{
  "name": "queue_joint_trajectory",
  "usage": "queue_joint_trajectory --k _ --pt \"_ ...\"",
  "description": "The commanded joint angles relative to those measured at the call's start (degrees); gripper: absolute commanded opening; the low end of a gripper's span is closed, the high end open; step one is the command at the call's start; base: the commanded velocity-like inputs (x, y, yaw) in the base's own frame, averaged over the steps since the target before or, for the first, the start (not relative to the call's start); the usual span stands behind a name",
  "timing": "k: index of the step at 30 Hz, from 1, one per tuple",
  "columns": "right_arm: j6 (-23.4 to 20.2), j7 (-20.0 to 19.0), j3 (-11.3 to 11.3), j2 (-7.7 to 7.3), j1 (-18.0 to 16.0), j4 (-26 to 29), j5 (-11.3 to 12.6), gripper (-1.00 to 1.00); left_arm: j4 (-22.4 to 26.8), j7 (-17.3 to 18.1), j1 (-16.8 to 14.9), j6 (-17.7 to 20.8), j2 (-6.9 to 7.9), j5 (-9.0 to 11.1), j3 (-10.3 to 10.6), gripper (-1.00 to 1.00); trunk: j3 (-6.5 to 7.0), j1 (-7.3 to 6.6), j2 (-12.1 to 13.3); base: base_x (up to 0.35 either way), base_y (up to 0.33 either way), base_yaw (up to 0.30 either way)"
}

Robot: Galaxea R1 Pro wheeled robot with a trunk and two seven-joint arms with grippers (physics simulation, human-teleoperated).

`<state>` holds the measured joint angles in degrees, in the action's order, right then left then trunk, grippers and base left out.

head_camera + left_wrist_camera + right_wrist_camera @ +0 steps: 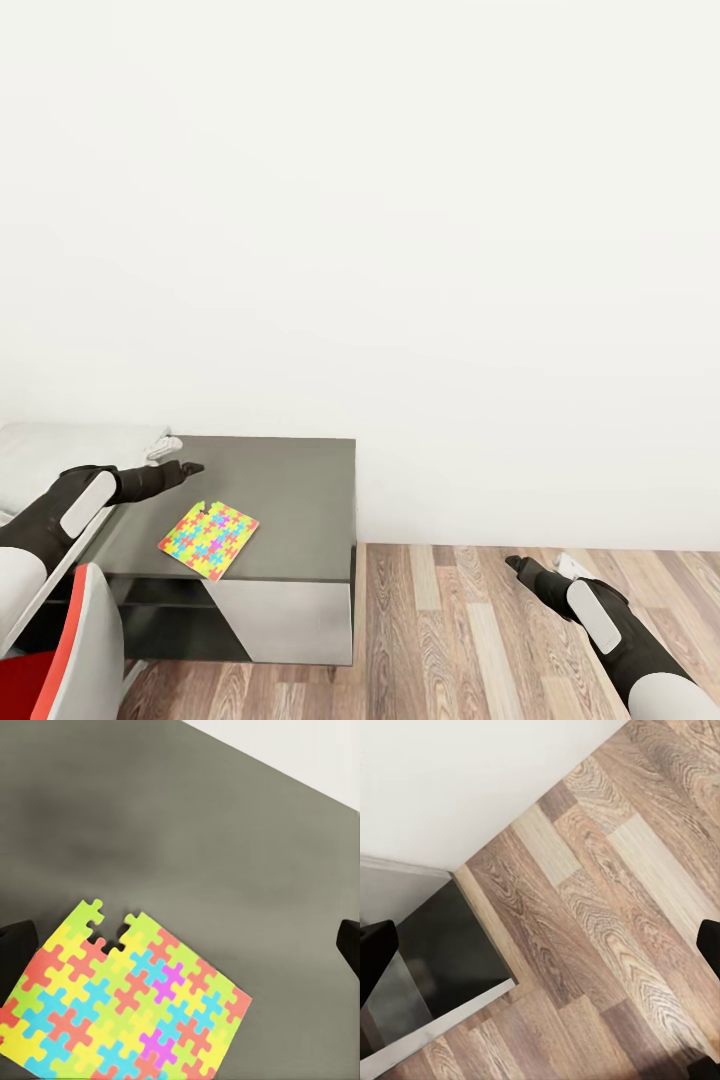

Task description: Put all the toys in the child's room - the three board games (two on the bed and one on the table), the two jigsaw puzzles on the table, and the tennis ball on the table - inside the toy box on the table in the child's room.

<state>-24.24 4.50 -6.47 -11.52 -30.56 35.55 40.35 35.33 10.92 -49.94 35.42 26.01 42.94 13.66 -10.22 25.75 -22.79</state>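
Observation:
One jigsaw puzzle lies flat near the front left of the table's low dark grey side unit. It is a squarish sheet of yellow, pink, green and blue pieces with a notch in one edge. My left gripper hovers open above the unit, just behind the puzzle. In the left wrist view the puzzle lies below the open gripper, whose dark fingertips stand far apart with nothing between them. My right gripper hangs open over the wooden floor, right of the unit.
A pale raised surface adjoins the side unit on the left. A red and grey chair stands at the lower left. A white wall rises behind. Wooden floor spreads to the right; the unit's corner shows in the right wrist view.

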Motion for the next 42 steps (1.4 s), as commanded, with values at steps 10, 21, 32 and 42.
queue_joint_trajectory --k 10,21,32,42 --pt "-0.27 0.50 -0.04 0.00 -0.03 0.13 0.61 1.00 0.01 -4.16 -0.07 0.08 -0.08 0.10 0.12 1.00 -0.75 0.04 -0.13 0.000 0.000 0.000" --pt "-0.20 0.51 -0.03 0.02 -0.03 0.13 0.61 1.00 0.01 -4.58 -0.07 0.08 -0.09 0.06 0.14 1.00 -1.75 0.04 -0.13 0.000 0.000 0.000" --pt "-0.13 0.51 0.05 0.08 -0.03 0.13 0.61 1.00 0.01 -4.59 -0.07 0.04 -0.09 0.06 0.16 1.00 -2.77 0.04 -0.13 0.000 0.000 0.000" --pt "-0.11 0.51 0.05 0.09 -0.03 0.13 0.61 1.00 0.01 -4.18 -0.07 -0.08 0.18 0.12 -0.01 1.00 -3.69 0.04 -0.13 0.000 0.000 0.000"
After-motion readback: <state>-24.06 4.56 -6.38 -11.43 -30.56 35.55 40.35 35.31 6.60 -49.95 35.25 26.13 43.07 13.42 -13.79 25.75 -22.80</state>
